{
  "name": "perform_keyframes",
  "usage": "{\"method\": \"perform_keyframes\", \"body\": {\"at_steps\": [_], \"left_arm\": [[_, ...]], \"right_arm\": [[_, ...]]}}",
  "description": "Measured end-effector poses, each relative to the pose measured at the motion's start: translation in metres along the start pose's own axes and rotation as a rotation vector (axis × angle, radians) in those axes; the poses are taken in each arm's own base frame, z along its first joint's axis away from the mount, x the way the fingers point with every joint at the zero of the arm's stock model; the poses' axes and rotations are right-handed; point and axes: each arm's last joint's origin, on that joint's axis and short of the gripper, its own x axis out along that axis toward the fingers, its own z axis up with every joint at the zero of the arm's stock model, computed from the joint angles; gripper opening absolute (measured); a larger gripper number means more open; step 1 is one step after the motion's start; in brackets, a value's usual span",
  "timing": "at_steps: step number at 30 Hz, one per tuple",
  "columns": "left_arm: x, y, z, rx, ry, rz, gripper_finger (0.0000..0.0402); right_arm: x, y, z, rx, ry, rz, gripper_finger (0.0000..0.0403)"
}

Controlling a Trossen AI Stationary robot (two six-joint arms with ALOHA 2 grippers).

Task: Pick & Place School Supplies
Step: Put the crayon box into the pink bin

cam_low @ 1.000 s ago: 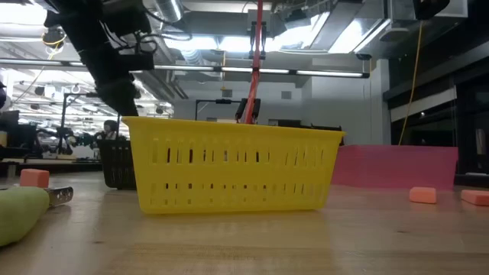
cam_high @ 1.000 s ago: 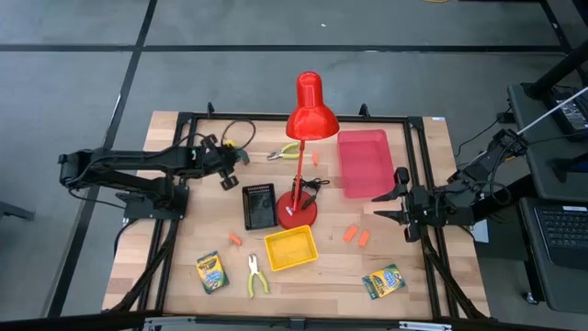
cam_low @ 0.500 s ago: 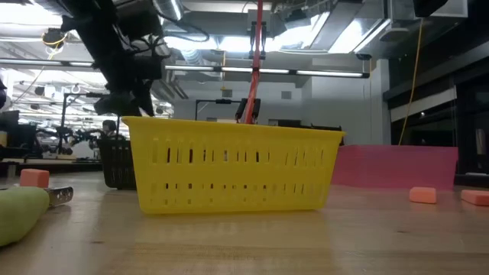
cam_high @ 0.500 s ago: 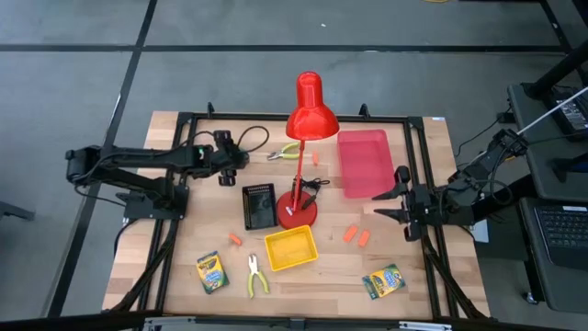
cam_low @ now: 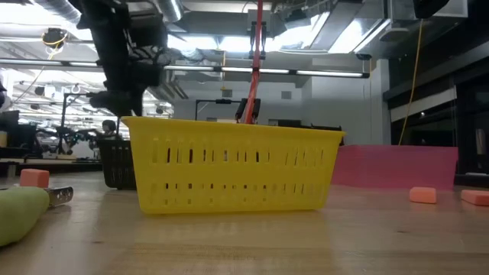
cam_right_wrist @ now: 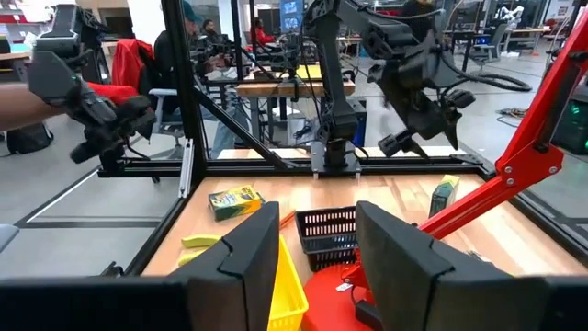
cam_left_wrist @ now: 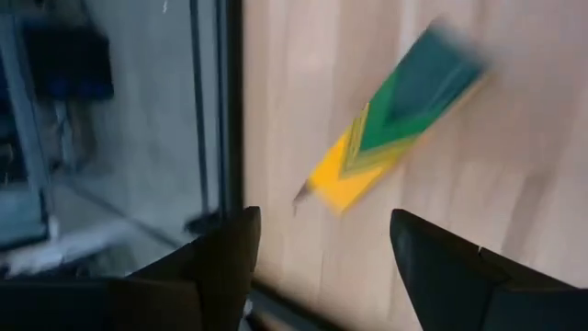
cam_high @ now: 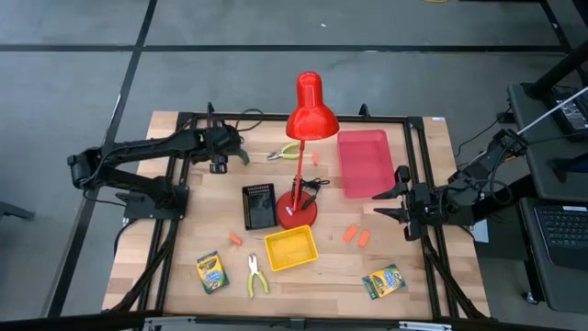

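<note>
My left gripper (cam_high: 230,154) (cam_left_wrist: 322,230) hangs open over the table's far left part, tilted down. Just beyond its fingers a yellow-and-green crayon box (cam_left_wrist: 390,119) (cam_right_wrist: 444,198) rests on the wood, untouched. Two more crayon boxes (cam_high: 210,272) (cam_high: 383,280) lie near the front edge. One pair of pliers (cam_high: 255,274) lies beside the left one, another (cam_high: 287,152) lies at the far side. Orange pieces (cam_high: 356,237) (cam_high: 233,240) are scattered mid-table. My right gripper (cam_high: 378,206) (cam_right_wrist: 317,216) waits open at the right edge, held level, with nothing between its fingers.
A tall red lamp (cam_high: 298,213) stands mid-table, a black basket (cam_high: 259,206) to its left, a yellow basket (cam_high: 290,248) in front, a pink tray (cam_high: 363,164) at the far right. A black frame rail (cam_high: 294,118) runs around the table. People sit in the room beyond.
My left gripper has swung toward the table's far edge, away from the black basket, and has rolled about its own axis. The crayon box that was at its fingertips now lies free on the table. My right arm has kept still.
</note>
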Motion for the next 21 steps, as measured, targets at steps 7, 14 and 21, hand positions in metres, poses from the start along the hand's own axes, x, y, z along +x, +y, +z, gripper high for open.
{"method": "perform_keyframes", "body": {"at_steps": [7, 14, 21], "left_arm": [[0.009, 0.012, -0.012, -0.012, 0.074, -0.007, 0.0193], [0.021, 0.014, -0.014, 0.239, 0.132, -0.003, 0.013], [0.039, 0.012, -0.001, 0.289, 0.125, 0.009, 0.0123]], "right_arm": [[0.0, 0.0, 0.0, 0.0, 0.0, 0.0, 0.015], [0.003, 0.002, -0.002, 0.01, 0.011, -0.001, 0.015], [0.009, 0.006, -0.004, 0.007, 0.023, -0.003, 0.015]]}}
